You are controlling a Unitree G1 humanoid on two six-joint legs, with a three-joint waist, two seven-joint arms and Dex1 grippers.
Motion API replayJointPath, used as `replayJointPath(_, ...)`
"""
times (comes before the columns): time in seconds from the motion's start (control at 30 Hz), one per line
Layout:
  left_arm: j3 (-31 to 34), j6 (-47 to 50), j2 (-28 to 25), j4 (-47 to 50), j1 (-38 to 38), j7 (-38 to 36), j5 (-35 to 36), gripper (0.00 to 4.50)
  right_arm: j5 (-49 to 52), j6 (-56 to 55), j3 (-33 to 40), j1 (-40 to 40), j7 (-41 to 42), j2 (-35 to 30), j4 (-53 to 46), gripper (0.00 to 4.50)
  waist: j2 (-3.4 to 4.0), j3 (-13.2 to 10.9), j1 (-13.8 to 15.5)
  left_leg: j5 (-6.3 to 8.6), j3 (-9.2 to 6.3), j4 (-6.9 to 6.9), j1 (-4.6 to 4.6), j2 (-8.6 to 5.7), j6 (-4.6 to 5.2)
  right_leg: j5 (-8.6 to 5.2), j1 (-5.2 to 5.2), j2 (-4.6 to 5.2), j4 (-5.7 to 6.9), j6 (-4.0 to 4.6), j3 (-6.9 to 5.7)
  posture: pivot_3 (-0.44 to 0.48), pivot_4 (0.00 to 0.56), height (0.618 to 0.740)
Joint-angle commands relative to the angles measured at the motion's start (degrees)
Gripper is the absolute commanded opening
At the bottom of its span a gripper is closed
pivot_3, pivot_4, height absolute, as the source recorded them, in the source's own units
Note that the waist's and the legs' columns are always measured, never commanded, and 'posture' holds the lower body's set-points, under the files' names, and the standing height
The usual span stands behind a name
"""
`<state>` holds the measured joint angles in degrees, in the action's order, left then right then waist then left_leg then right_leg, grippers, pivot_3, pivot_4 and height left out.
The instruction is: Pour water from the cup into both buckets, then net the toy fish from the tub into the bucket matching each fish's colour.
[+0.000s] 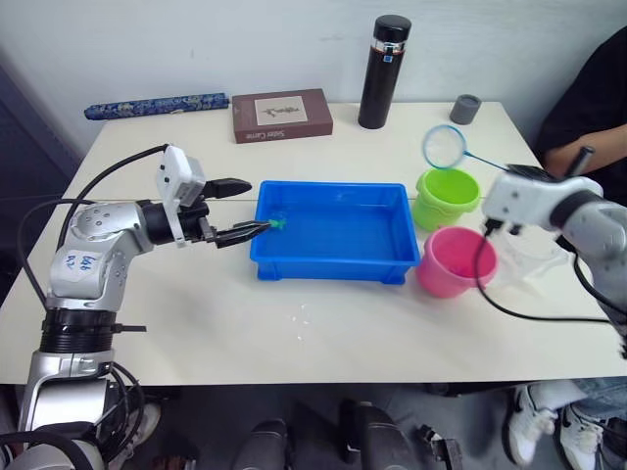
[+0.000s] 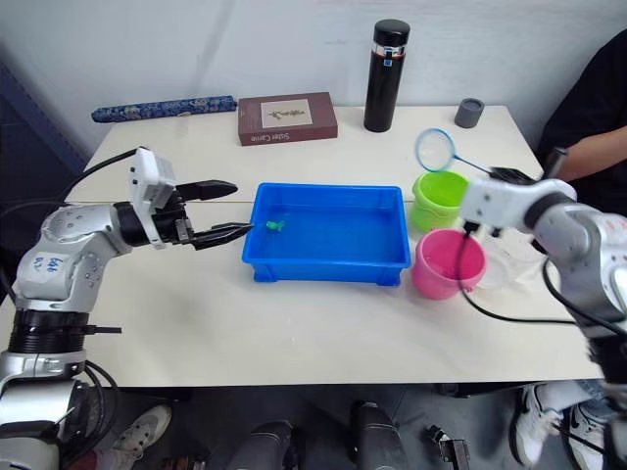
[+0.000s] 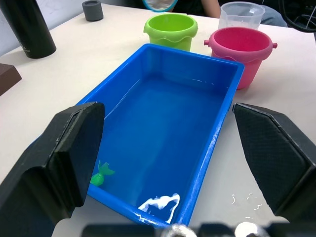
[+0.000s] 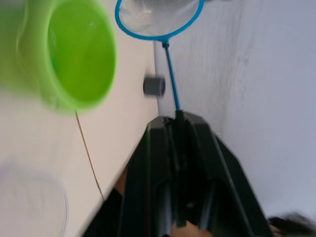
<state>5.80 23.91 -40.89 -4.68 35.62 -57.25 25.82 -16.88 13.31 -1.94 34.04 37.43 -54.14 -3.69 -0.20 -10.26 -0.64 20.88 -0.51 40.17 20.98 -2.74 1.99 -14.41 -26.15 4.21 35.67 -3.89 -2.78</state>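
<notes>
Two black fingers of the left gripper [image 1: 242,209] stand spread wide, holding nothing, with the lower tip reaching just over the near end wall of the blue tub [image 1: 331,269]. Right beside that lower fingertip, inside the tub, lies one small green toy fish [image 1: 278,223]; in the left wrist view the same fish sits just inside the wall, close by one finger. Past the fish the tub's floor stretches away from the left gripper, wet and shining, and at the tub's far end stand the two buckets, the lime green bucket [image 1: 447,196] and the pink bucket [image 1: 455,260], side by side and almost touching the tub. Beyond the pink bucket, farther still from the left gripper, sits the clear cup [image 3: 240,14], upright on the table [image 1: 176,323]. The right gripper [image 4: 178,121] is clamped on the thin handle of the net [image 1: 445,146], whose light blue hoop is raised above and just behind the green bucket. Farther back from both grippers, along the table's rear edge, stand a tall black flask [image 1: 383,70], a small grey cup [image 1: 464,108], a brown box [image 1: 282,115] and a patterned blue roll [image 1: 155,105]. Behind the right arm, at the table's corner, sits a person [image 1: 588,108] in dark clothing.
</notes>
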Motion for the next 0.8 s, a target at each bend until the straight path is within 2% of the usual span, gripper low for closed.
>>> replayJointPath(0.03, 3.3, 0.7, -2.6, 2.9, -2.2, -0.3, 1.1, 4.47, 10.5, 11.1, 1.7, 3.8, 10.0, 2.5, -2.4, 0.0, -0.01, 0.0, 0.4, 0.0, -0.05, 0.0, 0.0, 0.05, -0.01, -0.01, 0.02, -0.02, -0.03, 0.01, -0.04, 0.0, 0.15, 0.739)
replayJointPath(0.2, 7.8, 5.5, -5.2, 8.9, -9.2, 3.2, 2.4, 4.47, 21.5, 24.1, -3.7, 12.1, 23.8, 5.9, -0.9, 0.0, -0.01, 0.0, 0.6, 0.01, -0.1, 0.01, 0.12, -0.04, 0.03, 0.0, -0.01, 0.11, -0.08, 0.02, -0.03, 0.0, 0.15, 0.739)
replayJointPath(0.3, 10.2, 6.8, -5.7, 11.7, -12.4, 4.7, 3.2, 4.47, 23.0, 28.8, -7.9, 16.3, 27.9, 6.9, 1.1, 0.0, -0.01, 0.0, 0.7, 0.0, -0.16, 0.01, 0.17, -0.04, 0.04, -0.01, -0.07, 0.13, -0.04, 0.03, -0.06, 0.0, 0.15, 0.739)
replayJointPath(0.43, 13.7, 8.3, -5.7, 16.3, -17.3, 7.0, 4.3, 4.47, 22.1, 35.5, -15.2, 23.1, 29.6, 11.1, 7.8, 0.0, -0.01, 0.0, 0.6, 0.0, -0.16, 0.0, 0.18, -0.07, 0.04, -0.02, -0.11, 0.18, -0.03, 0.06, -0.04, 0.0, 0.15, 0.739)
replayJointPath(0.6, 16.1, 9.7, -5.0, 20.7, -21.1, 9.5, 5.7, 4.47, 19.2, 38.2, -22.7, 27.6, 30.2, 14.2, 15.1, 0.0, -0.01, 0.0, 0.5, 0.0, -0.14, -0.02, 0.24, -0.07, 0.03, -0.03, -0.22, 0.17, 0.01, 0.08, -0.03, 0.0, 0.15, 0.739)
replayJointPath(0.8, 17.0, 10.0, -5.2, 21.8, -22.5, 10.7, 6.5, 4.47, 16.2, 39.3, -26.7, 31.2, 28.0, 19.4, 21.3, 0.0, -0.01, 0.0, 0.4, 0.0, -0.13, -0.01, 0.25, -0.09, 0.03, -0.03, -0.26, 0.18, 0.07, 0.08, -0.03, 0.0, 0.15, 0.739)
